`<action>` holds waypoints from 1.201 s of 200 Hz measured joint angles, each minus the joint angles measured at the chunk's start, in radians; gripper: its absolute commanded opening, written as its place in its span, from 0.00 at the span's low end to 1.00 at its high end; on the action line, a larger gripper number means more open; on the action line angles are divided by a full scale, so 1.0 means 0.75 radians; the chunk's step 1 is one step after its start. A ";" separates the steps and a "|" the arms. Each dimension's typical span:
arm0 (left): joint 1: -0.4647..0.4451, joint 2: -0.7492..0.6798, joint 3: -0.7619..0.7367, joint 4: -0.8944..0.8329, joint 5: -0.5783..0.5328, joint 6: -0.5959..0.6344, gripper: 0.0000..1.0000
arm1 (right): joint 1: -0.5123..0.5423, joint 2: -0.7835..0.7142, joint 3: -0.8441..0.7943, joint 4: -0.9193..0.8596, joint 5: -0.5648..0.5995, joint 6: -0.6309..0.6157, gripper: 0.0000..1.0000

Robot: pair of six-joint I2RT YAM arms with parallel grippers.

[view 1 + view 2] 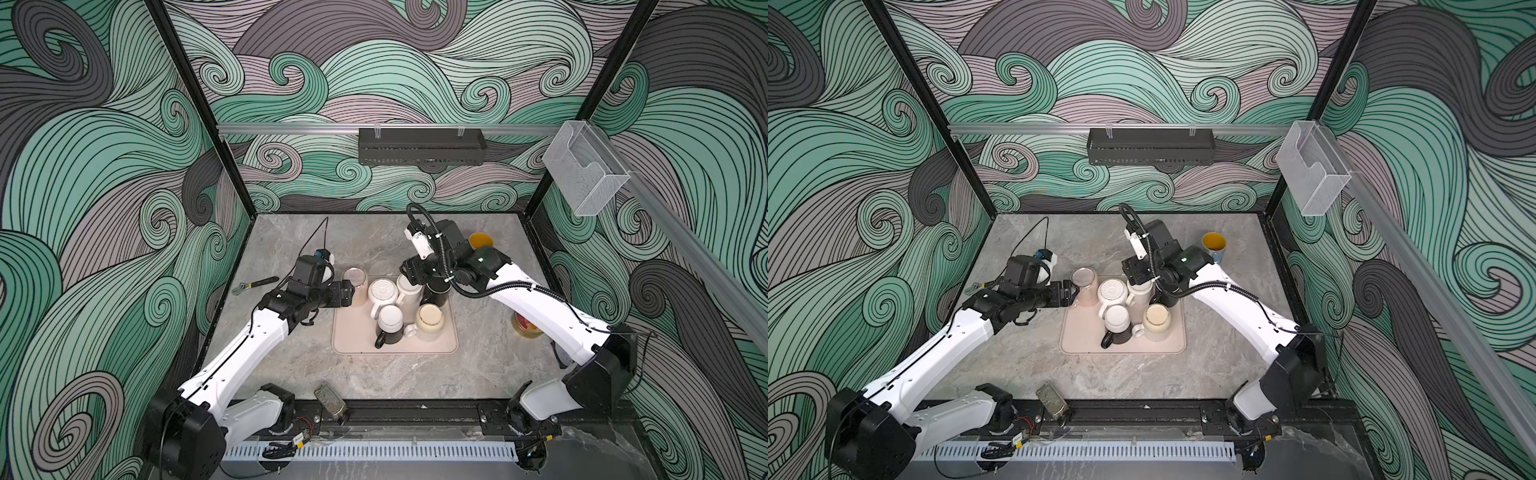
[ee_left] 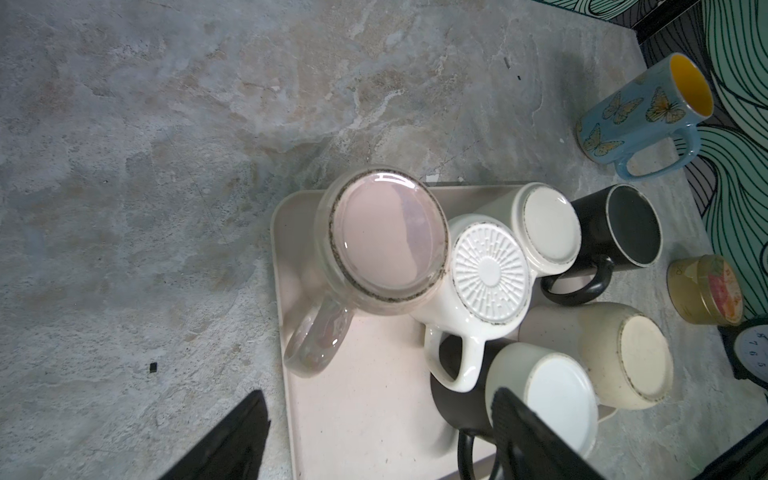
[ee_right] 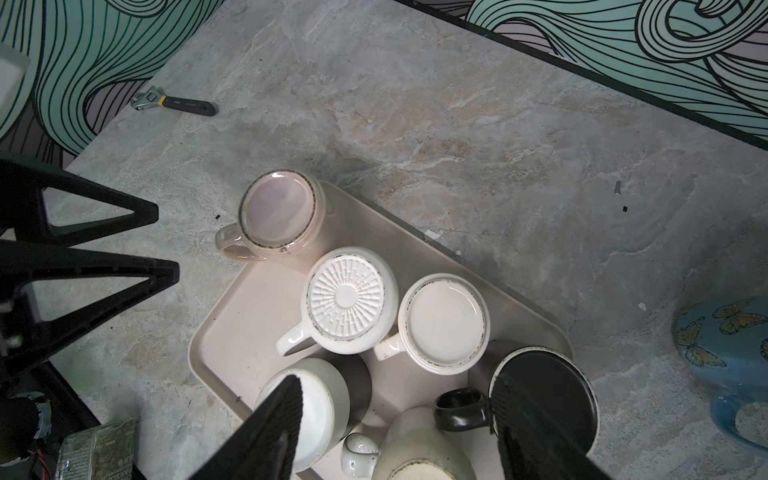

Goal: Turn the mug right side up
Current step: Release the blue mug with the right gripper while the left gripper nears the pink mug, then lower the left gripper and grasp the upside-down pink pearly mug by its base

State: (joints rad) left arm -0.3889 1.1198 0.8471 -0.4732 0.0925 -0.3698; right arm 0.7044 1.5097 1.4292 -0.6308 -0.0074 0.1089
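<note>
Finds the pink mug (image 2: 386,237) at the far left corner of the beige tray (image 2: 365,415), base up, mouth down, long axis vertical. Points its handle outward past the tray's edge, toward the left gripper (image 1: 351,291). Places that gripper to the left of the mug, above its height, fingers spread apart and holding nothing.

Presses a ribbed-base white mug (image 2: 490,278) against the pink mug's right side, also inverted, closing off that flank. Packs three more inverted mugs close by: a plain white mug (image 3: 444,320), a cream speckled mug (image 2: 623,353) and a white-bottomed mug (image 2: 557,399) with a black body and handle.

Shows the black mug (image 2: 631,224) at the tray's far right corner, base up, mouth down, handle toward the cream speckled mug. Hangs the right gripper (image 3: 397,386) over that corner, fingers wide apart, clasping nothing.

Sets a blue butterfly mug (image 2: 640,112) upright on the stone table (image 1: 291,374), off the tray at the far right, and a wrench (image 3: 174,102) well apart on the left.
</note>
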 measured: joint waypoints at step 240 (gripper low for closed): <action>-0.150 0.275 0.001 0.023 -0.173 0.037 0.66 | 0.021 0.047 -0.002 0.009 0.008 0.009 0.70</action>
State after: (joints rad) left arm -0.5014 1.3258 0.8478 -0.4557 -0.0372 -0.3420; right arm 0.7200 1.5452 1.4281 -0.6243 -0.0017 0.1158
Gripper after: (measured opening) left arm 0.657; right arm 0.702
